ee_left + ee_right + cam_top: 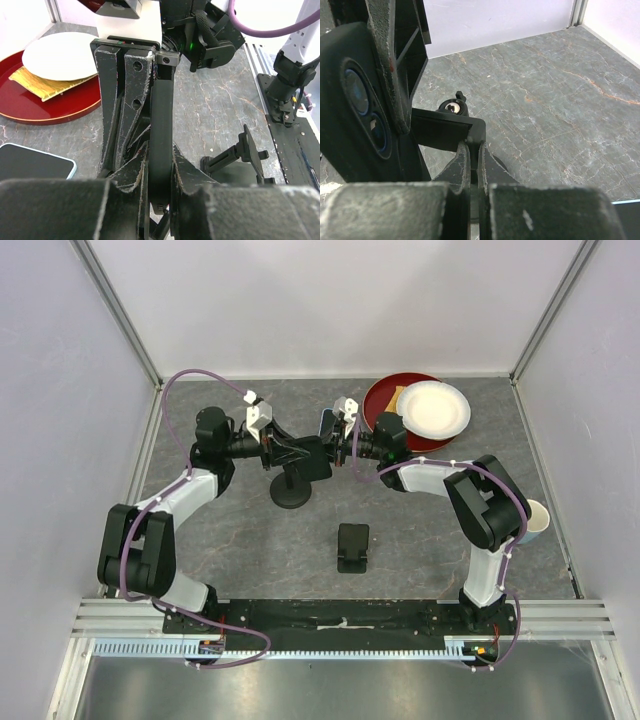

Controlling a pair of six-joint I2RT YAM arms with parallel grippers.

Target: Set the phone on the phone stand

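My left gripper [300, 453] is shut on a black phone [161, 120], seen edge-on between my fingers [192, 177], held above the table. The phone's back with its camera lenses shows in the right wrist view [360, 110]. My right gripper [336, 450] is shut on the thin edge of the black phone stand's cradle [447, 131], right beside the phone. The stand's round base [291, 492] sits on the table below. In the left wrist view the right gripper's fingers [117, 100] lie against the phone's left side.
A second, small black stand [353, 546] sits mid-table, also in the left wrist view [240, 155]. Another phone with a light-blue edge [30, 162] lies flat nearby. A red tray [385, 395] with a white plate [433, 407] is at the back; a paper cup [535, 521] is at the right.
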